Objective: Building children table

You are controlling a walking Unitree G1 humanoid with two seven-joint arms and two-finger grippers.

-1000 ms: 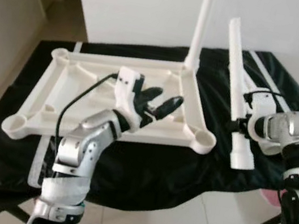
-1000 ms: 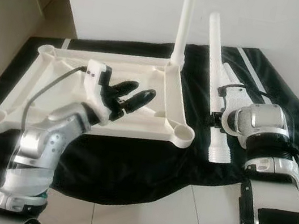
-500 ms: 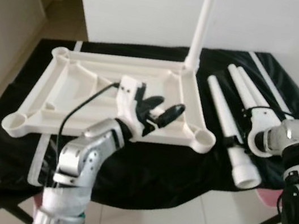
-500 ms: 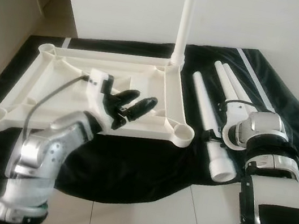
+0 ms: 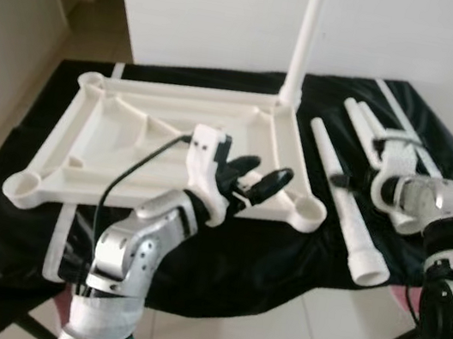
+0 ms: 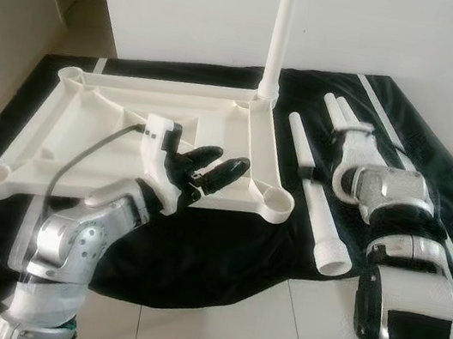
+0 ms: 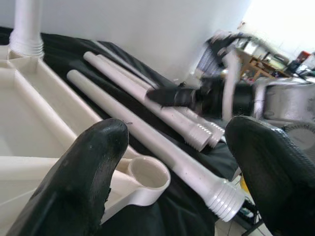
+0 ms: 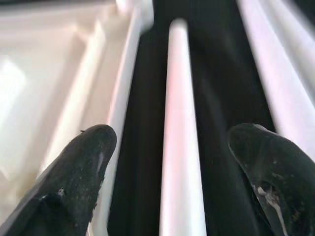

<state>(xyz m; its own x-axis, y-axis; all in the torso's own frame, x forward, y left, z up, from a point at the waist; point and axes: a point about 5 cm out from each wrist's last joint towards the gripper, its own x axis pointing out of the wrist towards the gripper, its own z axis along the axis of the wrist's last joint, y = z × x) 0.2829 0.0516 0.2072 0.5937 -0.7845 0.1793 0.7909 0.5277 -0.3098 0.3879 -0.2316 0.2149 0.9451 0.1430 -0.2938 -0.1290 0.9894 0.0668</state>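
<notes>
Both eye views look steeply down from the robot's head onto the black-draped desk point(image 5: 222, 247), sharing the upturned white plastic tabletop frame point(image 5: 111, 129) and the loose white plastic leg tube point(image 6: 313, 197) toward 2 o'clock. The left wrist view sits close over the frame's corner socket point(image 7: 147, 176), facing that same tube. The right wrist view hovers closer still, looking along it.

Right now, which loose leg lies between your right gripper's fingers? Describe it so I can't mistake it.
Start at the upturned white tabletop on the black cloth. Just off its right edge lies the loose leg, the nearest one to it. Unlike the two legs farther right, it lies alone, threaded end overhanging the cloth's near edge.
</notes>
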